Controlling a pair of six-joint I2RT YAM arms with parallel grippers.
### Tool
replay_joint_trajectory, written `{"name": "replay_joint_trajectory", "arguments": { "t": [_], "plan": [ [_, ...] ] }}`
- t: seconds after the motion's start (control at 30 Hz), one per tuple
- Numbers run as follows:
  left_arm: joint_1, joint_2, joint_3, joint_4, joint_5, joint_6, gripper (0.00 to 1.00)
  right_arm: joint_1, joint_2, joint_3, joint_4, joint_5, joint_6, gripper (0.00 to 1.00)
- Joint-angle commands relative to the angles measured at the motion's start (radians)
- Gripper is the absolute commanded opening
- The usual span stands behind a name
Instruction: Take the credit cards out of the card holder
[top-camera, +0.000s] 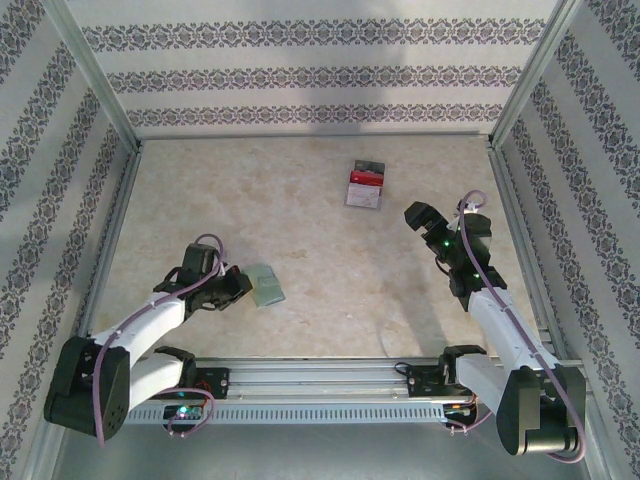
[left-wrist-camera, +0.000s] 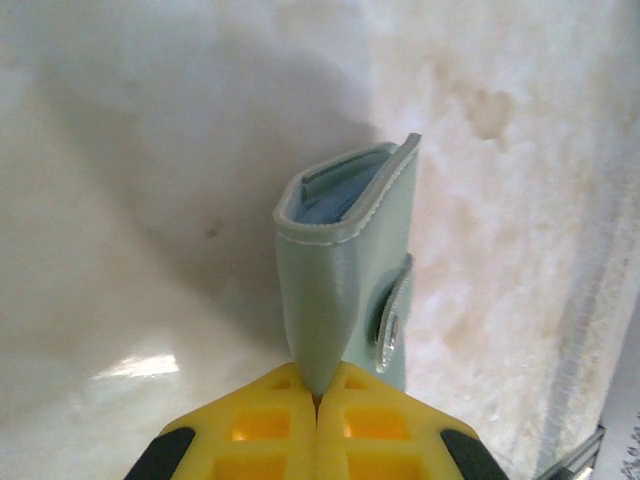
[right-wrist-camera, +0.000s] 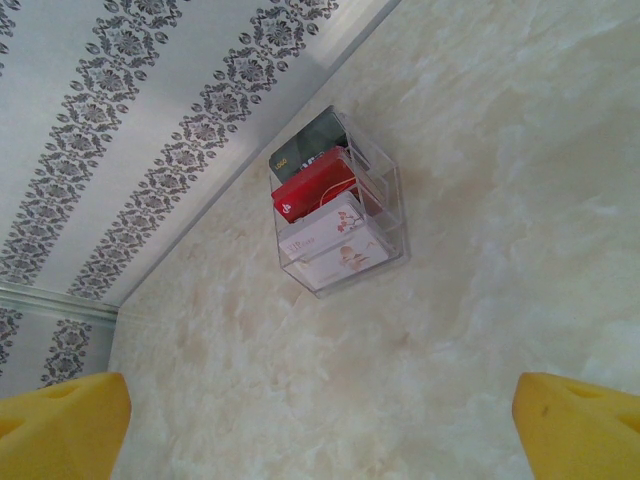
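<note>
The card holder (top-camera: 266, 285) is a small grey-green wallet at the left of the table. My left gripper (top-camera: 238, 286) is shut on its near edge. In the left wrist view the card holder (left-wrist-camera: 340, 250) stands out from the yellow fingertips (left-wrist-camera: 275, 405), folded but gaping at its far end, where its blue-grey lining shows. A metal snap (left-wrist-camera: 390, 328) sits on its right side. The credit cards are hidden. My right gripper (top-camera: 420, 216) hovers at the right, open, and holds nothing; in its wrist view the right gripper (right-wrist-camera: 320, 425) has bare table between its fingers.
A clear plastic box (top-camera: 365, 184) with a red, a dark and some white cards stands at the back middle; it appears as the clear box (right-wrist-camera: 385, 215) ahead of the right gripper. Patterned walls close in the table on three sides.
</note>
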Motion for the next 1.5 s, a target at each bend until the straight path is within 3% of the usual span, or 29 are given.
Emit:
{"name": "replay_joint_trajectory", "arguments": {
  "t": [0.0,0.23,0.57,1.03,1.13,1.3,1.47],
  "plan": [
    [-0.031,-0.025,0.067,0.053,0.038,0.009,0.00,0.010,0.007,0.031,0.001,-0.016,-0.001,0.98],
    [-0.135,0.100,0.231,0.131,0.047,0.002,0.00,0.018,0.033,0.058,0.001,-0.051,-0.019,0.98],
    [-0.251,0.458,0.508,0.189,0.121,0.063,0.00,0.033,0.086,0.097,-0.020,-0.093,-0.056,0.95],
    [-0.328,0.704,0.478,0.329,0.077,0.001,0.00,0.037,0.166,0.177,-0.200,-0.131,-0.132,0.87],
    [-0.328,0.708,0.479,0.293,0.044,0.019,0.08,0.040,0.196,0.205,-0.239,-0.150,-0.142,0.82],
    [-0.324,0.642,0.496,0.194,-0.007,0.084,0.31,0.078,0.246,0.273,-0.352,-0.147,-0.189,0.73],
    [-0.290,0.569,0.489,0.155,-0.019,0.099,0.39,0.169,0.300,0.358,-0.483,-0.092,-0.236,0.66]
  ]
}}
